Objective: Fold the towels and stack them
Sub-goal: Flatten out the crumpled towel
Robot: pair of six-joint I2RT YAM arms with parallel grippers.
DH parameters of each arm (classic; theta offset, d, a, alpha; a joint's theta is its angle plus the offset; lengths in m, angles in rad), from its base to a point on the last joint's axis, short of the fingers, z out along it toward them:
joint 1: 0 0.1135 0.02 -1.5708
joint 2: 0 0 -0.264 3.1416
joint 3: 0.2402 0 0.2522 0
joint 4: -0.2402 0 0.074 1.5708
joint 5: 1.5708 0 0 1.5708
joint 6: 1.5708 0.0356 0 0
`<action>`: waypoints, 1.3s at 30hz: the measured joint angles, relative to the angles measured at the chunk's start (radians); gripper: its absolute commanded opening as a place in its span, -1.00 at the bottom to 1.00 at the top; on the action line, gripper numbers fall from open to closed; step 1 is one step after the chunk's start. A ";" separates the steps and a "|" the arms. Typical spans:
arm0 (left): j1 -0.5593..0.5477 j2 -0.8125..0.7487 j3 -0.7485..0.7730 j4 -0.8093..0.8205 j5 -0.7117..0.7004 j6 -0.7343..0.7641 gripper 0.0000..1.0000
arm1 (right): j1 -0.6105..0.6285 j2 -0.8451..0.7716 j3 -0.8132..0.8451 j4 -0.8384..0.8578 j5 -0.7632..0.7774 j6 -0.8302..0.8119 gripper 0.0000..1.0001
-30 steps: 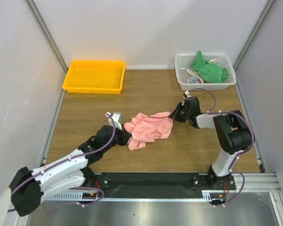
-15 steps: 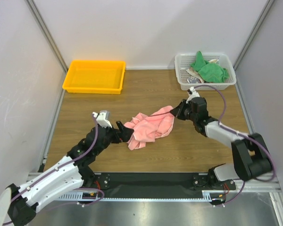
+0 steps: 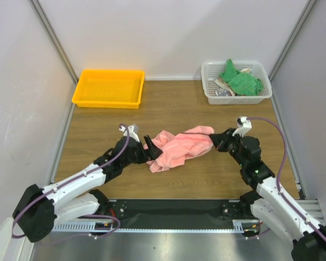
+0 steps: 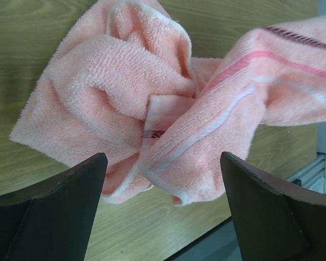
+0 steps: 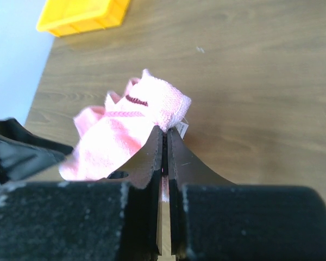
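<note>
A crumpled pink towel [image 3: 180, 148] lies mid-table, stretched toward the right. My right gripper [image 3: 216, 142] is shut on the towel's right corner [image 5: 162, 104], where a small white label hangs. My left gripper [image 3: 147, 152] stands open at the towel's left end, its fingers [image 4: 70, 187] spread wide on either side of the bunched folds [image 4: 152, 103] and holding nothing. A green towel [image 3: 240, 80] sits with other cloths in the white basket [image 3: 211, 93] at the back right.
A yellow tray [image 3: 108, 87] stands at the back left. The black base rail [image 3: 168, 209] runs along the near table edge. White walls close in both sides.
My left gripper let go of the towel's left end and opened. My right gripper pulled its corner to the right and up, drawing the towel out longer.
</note>
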 measured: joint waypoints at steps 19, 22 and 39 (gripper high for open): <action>-0.001 0.136 0.011 0.157 0.129 -0.054 -0.56 | -0.001 -0.225 -0.172 -0.233 0.064 0.071 -1.00; -0.001 0.136 0.043 0.141 0.109 -0.055 -0.99 | -0.001 -0.209 -0.167 -0.238 0.066 0.070 -1.00; 0.018 0.137 0.565 0.168 -0.149 0.497 -0.99 | -0.084 0.117 0.388 -0.163 0.125 -0.068 -1.00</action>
